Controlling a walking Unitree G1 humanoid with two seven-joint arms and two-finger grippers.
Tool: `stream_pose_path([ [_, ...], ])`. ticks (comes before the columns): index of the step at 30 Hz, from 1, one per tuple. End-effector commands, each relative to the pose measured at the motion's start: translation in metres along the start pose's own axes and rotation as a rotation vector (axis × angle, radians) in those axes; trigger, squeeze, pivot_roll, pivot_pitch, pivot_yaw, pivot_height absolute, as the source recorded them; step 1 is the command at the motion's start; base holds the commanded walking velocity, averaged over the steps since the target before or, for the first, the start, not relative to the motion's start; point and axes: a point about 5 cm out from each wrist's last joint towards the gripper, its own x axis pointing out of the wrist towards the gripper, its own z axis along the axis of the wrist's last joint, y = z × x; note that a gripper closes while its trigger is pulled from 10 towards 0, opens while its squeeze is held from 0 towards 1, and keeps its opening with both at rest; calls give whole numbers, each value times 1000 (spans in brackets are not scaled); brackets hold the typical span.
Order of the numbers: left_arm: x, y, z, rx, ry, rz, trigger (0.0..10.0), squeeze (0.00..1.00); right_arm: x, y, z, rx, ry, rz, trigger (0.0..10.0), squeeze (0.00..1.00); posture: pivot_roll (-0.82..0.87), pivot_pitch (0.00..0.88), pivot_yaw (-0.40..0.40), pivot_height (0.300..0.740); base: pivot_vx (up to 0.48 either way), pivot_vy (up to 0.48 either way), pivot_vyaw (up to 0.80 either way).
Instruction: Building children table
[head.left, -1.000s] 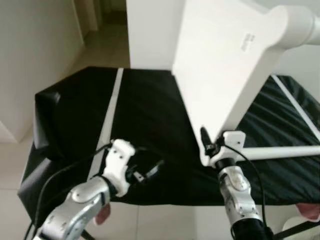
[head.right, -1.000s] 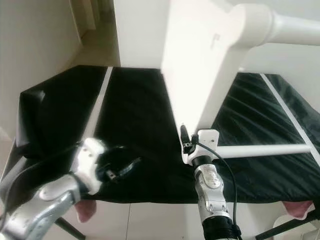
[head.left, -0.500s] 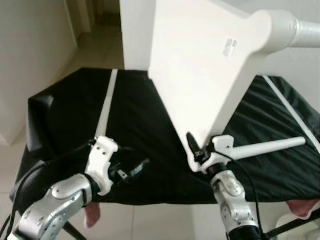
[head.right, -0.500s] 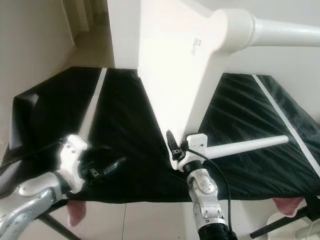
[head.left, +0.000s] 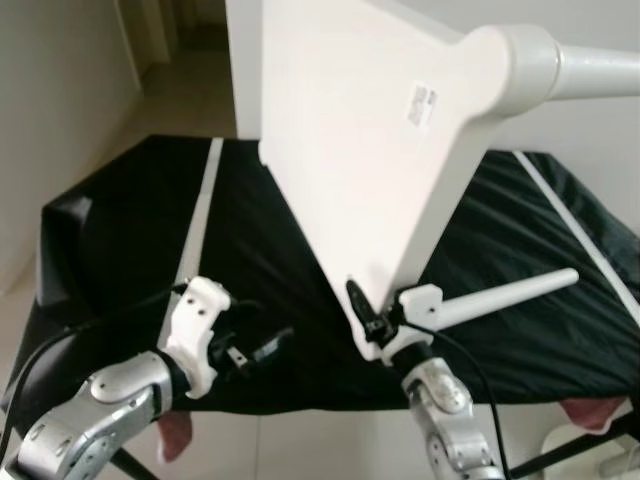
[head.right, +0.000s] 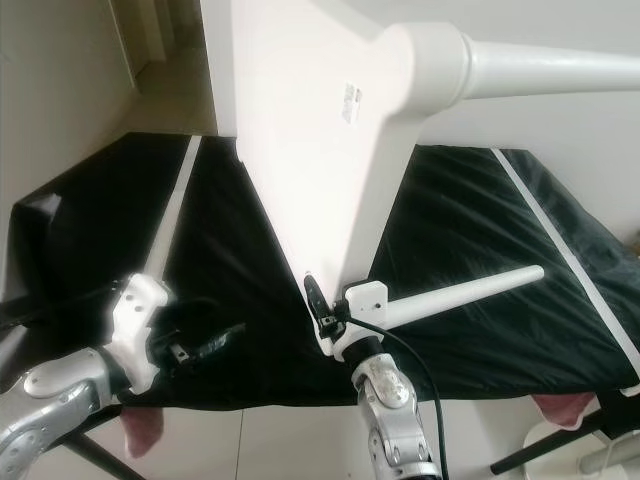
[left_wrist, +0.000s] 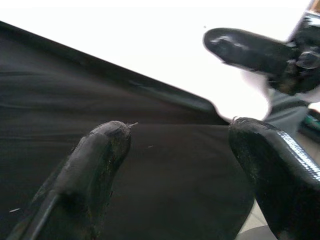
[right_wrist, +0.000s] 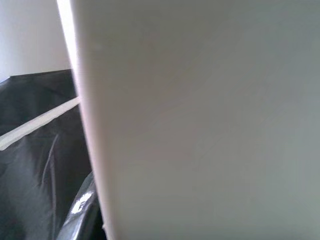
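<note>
a black sheet (head.left: 270, 250) with pale stripes (head.left: 200, 215) covers the tabletop. beyond it stands a white wall (head.right: 215, 60), and a beige tiled floor (head.left: 185, 95) runs back into a dim hallway. pale floor tiles (head.right: 270, 445) lie in front.

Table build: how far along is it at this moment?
Done: at least two legs are fitted to corners of the white tabletop. In hand: the right gripper holds the tabletop's lower corner, tilted up over the black cover; the left gripper hangs open above the cover. Left: no loose legs in view.
</note>
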Motion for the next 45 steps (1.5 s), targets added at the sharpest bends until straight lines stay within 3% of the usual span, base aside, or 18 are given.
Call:
stream_pose_path([
  [1,-4,-22,0,12,-4,-410,10000,0,5,13,10,4,-42,93,10000,357,134,0,-72,740,0,0,0],
  [2,-4,-22,1,8,-6,-413,10000,0,3,12,10,12,-41,99,10000,1000,135,0,-71,740,0,0,0],
  [15,0,-24,4,27,-9,-437,10000,0,-20,-5,17,-61,-19,70,10000,984,121,0,-60,740,0,0,0],
  [16,1,-24,4,28,-9,-437,10000,0,-23,-6,18,-66,-10,72,10000,0,121,0,-60,740,0,0,0],
  [22,1,-25,5,34,-9,-443,10000,0,-37,-12,21,-87,-8,43,10000,0,115,0,-55,740,0,0,0],
  [23,2,-24,6,39,-10,-444,10000,0,-50,-16,24,-108,-6,8,10000,0,108,0,-52,740,0,0,0],
  [24,2,-24,6,39,-10,-444,10000,0,-50,-16,24,-108,-6,8,10000,0,108,0,-52,740,0,0,0],
  [26,3,-23,6,44,-9,-445,10000,0,-65,-18,26,-115,11,-3,10000,0,101,0,-47,740,0,0,0],
  [36,5,-21,5,54,-2,-456,10000,0,-91,-19,26,-103,79,66,10000,0,87,0,-37,740,0,0,0],
  [42,5,-18,4,58,12,-467,10000,0,-126,-43,16,-194,256,127,10000,0,65,0,-26,740,0,0,0],
  [45,5,-17,3,66,16,-464,10000,0,-128,-51,17,-226,261,117,10000,0,59,0,-24,740,0,0,0],
])
